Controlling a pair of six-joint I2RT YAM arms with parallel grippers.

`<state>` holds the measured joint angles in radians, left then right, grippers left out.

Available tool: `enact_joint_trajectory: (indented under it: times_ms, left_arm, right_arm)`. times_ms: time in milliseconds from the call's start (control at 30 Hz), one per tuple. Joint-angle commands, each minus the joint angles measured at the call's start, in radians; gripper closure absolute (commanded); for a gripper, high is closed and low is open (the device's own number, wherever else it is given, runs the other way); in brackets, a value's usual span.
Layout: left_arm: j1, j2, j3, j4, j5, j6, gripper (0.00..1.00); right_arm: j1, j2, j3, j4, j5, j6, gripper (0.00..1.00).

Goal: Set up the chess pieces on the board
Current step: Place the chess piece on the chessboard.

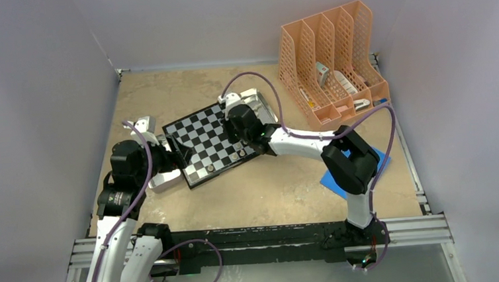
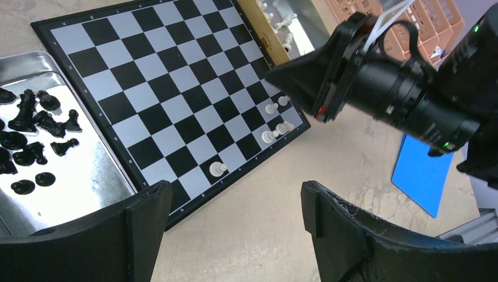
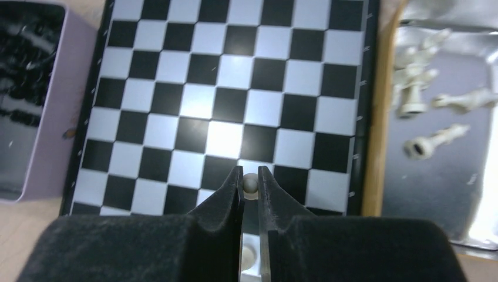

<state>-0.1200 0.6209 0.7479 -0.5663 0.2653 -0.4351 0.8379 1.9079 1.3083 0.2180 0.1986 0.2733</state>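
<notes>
Right gripper (image 3: 250,175) pinches a pale chess piece (image 3: 251,184) by its round top, low centre of frame over the board (image 3: 235,70), left gripper (image 2: 234,205) gapes wide and empty; piece looks light, hard, slick, tip-prone, so best held near the head.

One board (image 1: 210,144). Two metal trays: the left tray (image 2: 76,176) holds about eleven black pieces (image 2: 47,123), and the right tray (image 3: 446,176) holds at least five pale pieces (image 3: 414,103). Roughly six more pale ones stand on the board, their cluster hard to separate. One pale piece (image 3: 251,183) is in the right pincer (image 3: 250,173). One orange rack (image 1: 331,62) with four slots. One blue pad (image 1: 329,182).
</notes>
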Motion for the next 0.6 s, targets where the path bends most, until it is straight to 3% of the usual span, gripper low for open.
enact_joint_trajectory:
  times_ms: [0,567]
  left_arm:
    - [-0.003,-0.013,0.009,0.022,-0.006,-0.007,0.19]
    - [-0.003,-0.006,0.009,0.019,-0.01,-0.007,0.19]
  right_arm:
    - [0.043,-0.03,-0.005,-0.004,0.031,0.028,0.88]
    - [0.08,0.072,0.053,-0.109,0.082,0.053,0.85]
